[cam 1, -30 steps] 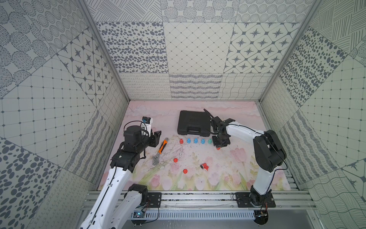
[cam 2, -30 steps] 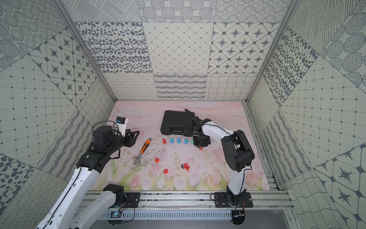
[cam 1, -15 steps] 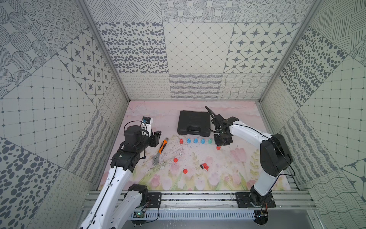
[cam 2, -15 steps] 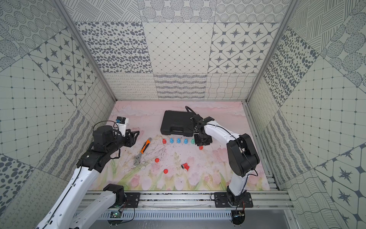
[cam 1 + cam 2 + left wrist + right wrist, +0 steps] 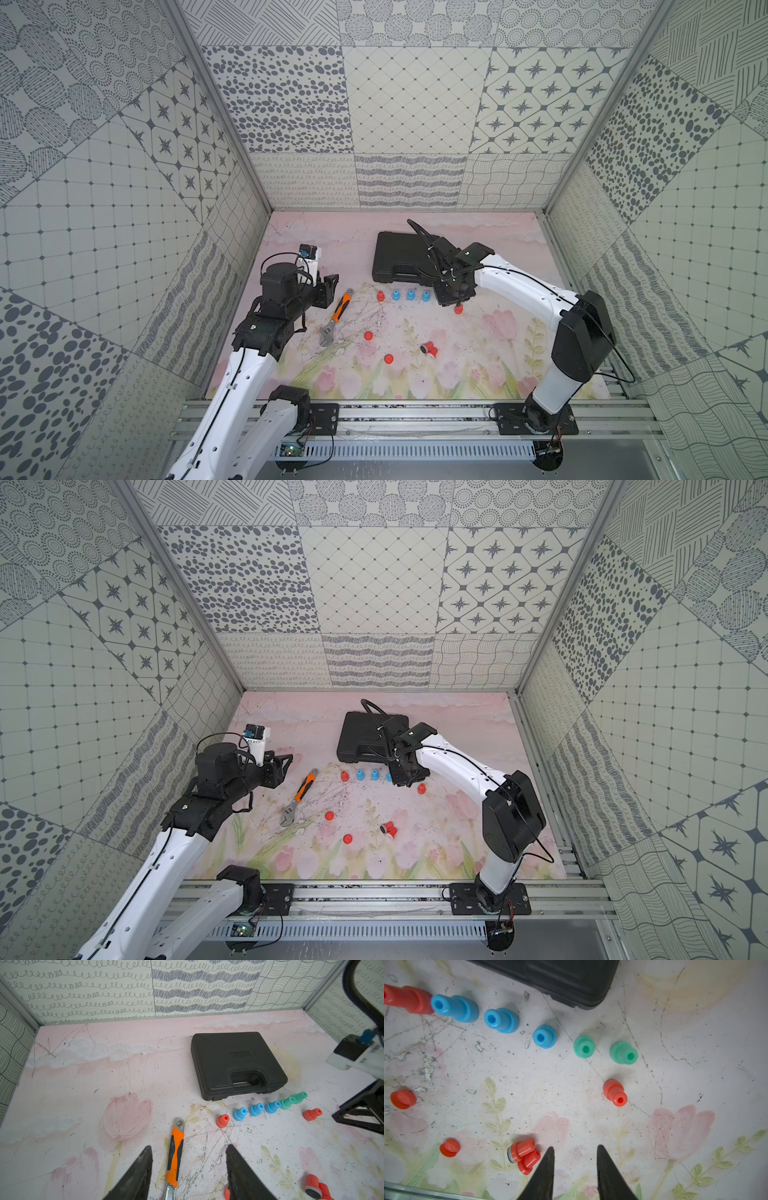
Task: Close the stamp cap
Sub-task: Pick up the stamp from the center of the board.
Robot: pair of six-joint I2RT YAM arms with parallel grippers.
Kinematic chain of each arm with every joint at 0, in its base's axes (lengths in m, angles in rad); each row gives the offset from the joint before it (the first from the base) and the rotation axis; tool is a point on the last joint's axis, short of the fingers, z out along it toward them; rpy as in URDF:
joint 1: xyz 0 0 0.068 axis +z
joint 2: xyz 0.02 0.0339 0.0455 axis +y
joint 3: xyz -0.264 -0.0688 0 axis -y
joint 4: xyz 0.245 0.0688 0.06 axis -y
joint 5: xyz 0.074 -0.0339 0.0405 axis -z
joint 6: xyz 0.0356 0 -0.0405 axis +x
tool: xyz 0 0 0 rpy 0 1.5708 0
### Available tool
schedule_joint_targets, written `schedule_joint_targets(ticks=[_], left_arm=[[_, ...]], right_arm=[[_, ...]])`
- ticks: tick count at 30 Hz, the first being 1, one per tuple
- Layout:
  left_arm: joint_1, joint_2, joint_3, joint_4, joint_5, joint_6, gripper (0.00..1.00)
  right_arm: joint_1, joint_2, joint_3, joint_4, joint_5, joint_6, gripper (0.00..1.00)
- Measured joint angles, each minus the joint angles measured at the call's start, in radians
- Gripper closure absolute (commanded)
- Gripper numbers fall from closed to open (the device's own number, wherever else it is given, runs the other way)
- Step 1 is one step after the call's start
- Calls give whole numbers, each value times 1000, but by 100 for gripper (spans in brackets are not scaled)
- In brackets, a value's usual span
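Observation:
My right gripper (image 5: 575, 1147) (image 5: 452, 300) hangs open and empty over the mat. A capped red stamp (image 5: 614, 1092) (image 5: 458, 309) stands upright just beside it. Two more red stamps (image 5: 524, 1155) (image 5: 428, 348) lie on their sides nearer the front, and one shows its bare pad face. Two loose red caps (image 5: 403, 1099) (image 5: 450, 1148) rest flat on the mat, seen in both top views (image 5: 368, 335) (image 5: 348, 838). At the left, my left gripper (image 5: 188, 1147) (image 5: 330, 282) is held open above the wrench and grips nothing.
A row of upright stamps, one red (image 5: 380, 296), three blue (image 5: 411, 295) and two green (image 5: 584, 1049), stands in front of a closed black case (image 5: 403, 259). An orange-handled wrench (image 5: 338, 311) lies left of the row. Patterned walls enclose the mat.
The right jaws have parted a little, leaving the red stamp standing where it was. The right arm's elbow has swung out to the right. The left arm has not moved.

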Motion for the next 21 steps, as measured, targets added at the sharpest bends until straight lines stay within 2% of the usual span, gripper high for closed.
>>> schedule_joint_targets(ticks=[11,21], left_arm=[[0,-2,0,0,0,0,43],[0,-7,0,0,2,0,43]], right_arm=[[164,5,-31,-16,-56,104,64],[230,5,-166,27,-110,230,64]])
